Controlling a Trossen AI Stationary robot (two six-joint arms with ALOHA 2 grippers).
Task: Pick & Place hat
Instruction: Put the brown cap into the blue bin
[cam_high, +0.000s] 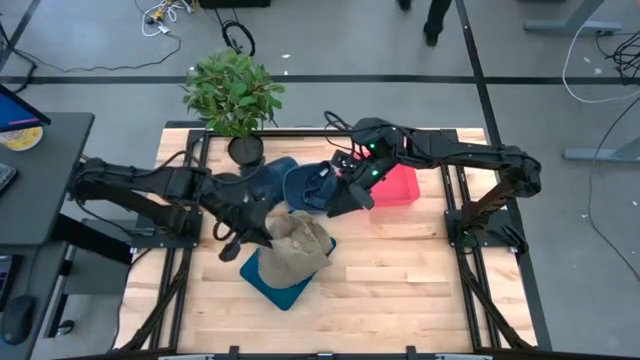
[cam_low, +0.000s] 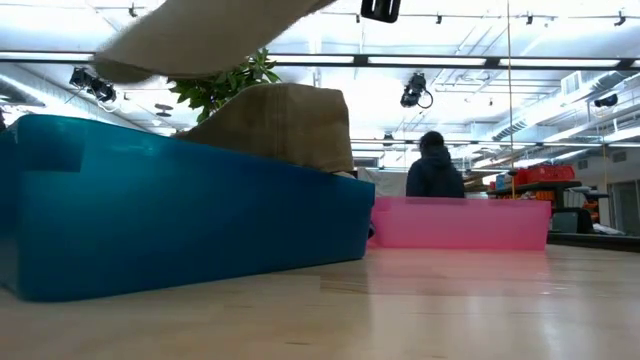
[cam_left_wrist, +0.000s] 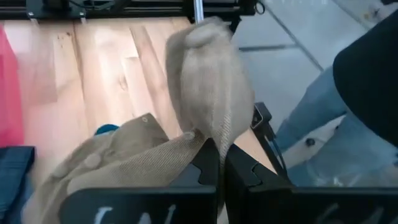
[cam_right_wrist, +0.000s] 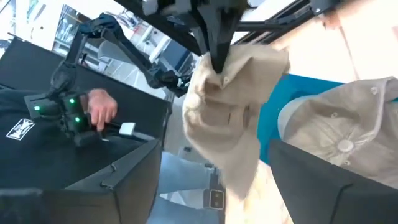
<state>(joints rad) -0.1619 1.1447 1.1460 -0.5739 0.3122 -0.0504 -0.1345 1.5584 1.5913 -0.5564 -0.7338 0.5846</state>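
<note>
One tan hat (cam_high: 300, 245) in blue bin (cam_high: 268, 280) | left gripper (cam_high: 262, 232) fingers clamped on second tan hat (cam_left_wrist: 211, 93) above bin, drop pending | right gripper (cam_high: 340, 205) fingers apart over dark hats (cam_high: 300, 185), untouched

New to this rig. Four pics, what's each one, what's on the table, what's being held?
It's two robot arms at a wooden table. One camera looks down from overhead, one sits at table-top height, and one rides on each wrist. On the table: a teal bin with a tan hat resting in it, blue hats, a pink bin and a potted plant. The left gripper is shut on a second tan hat, held above the teal bin. The right gripper is open over the blue hats.
</note>
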